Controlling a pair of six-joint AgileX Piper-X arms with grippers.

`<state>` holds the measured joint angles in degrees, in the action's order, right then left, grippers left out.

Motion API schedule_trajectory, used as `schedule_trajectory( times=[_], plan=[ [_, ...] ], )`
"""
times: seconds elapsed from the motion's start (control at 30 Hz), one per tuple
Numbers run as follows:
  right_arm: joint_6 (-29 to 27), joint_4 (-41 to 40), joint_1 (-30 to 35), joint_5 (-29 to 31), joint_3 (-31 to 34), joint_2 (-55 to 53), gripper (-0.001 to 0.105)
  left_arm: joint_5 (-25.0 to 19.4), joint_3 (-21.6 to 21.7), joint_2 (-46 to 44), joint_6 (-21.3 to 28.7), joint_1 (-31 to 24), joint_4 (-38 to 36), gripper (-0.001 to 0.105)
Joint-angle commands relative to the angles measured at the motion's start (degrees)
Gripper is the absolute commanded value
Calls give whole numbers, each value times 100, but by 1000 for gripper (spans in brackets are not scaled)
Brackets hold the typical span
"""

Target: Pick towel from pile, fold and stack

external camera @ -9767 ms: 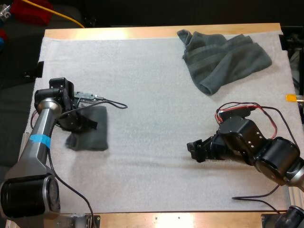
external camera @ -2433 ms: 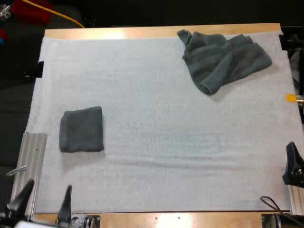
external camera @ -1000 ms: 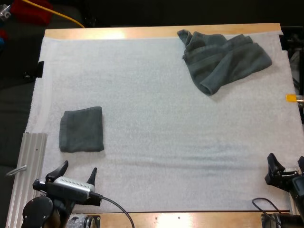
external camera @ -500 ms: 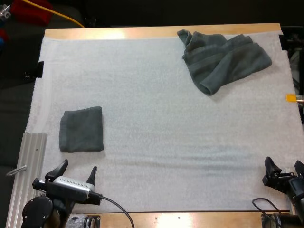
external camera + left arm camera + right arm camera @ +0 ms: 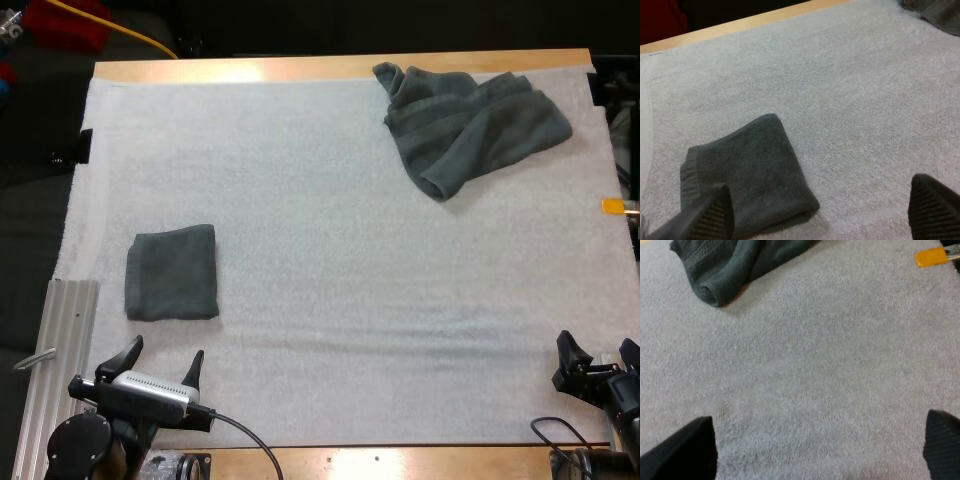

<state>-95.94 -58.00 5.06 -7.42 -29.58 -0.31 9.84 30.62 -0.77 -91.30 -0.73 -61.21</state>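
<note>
**Towel Stock and Hand Positions: Worktop Entry**

Item 1. Folded towel. Dark grey-green, one piece, folded into a rough square. It lies flat on the white mat, on the left side and toward the near half. Its edges are fairly even, with a rounded fold along one side.

Item 2. Crumpled towel. Same dark grey-green cloth, loosely heaped with rolled folds. It lies at the far right of the mat, close to the worktop and its wooden far edge. It is well apart from the folded towel.

Item 3. Left hand. It sits at the near left edge of the mat, released, fingers spread wide and grasping nothing. The folded towel lies just ahead of it, near but apart in the high view. In the left wrist view the towel's near corner sits by one finger, with bare mat across the rest of the gap. A ribbed metal rail runs along the mat's left edge beside this hand.

Item 4. Right hand. It sits at the near right corner of the mat, released, fingers standing well apart with bare mat between them. The crumpled towel lies far ahead of it, toward the far edge, well apart. Neither towel is touched by either hand.
</note>
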Motion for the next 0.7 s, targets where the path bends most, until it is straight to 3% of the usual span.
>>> schedule_trajectory(
  times=[0.0,0.67],
  plan=[
    [-26,-14,8,-17,-9,-268,81,32,-5,-796,-25,5,69,69],
    [-26,-14,8,-17,-9,-268,81,32,-5,-796,-25,40,69,69]
  ],
)
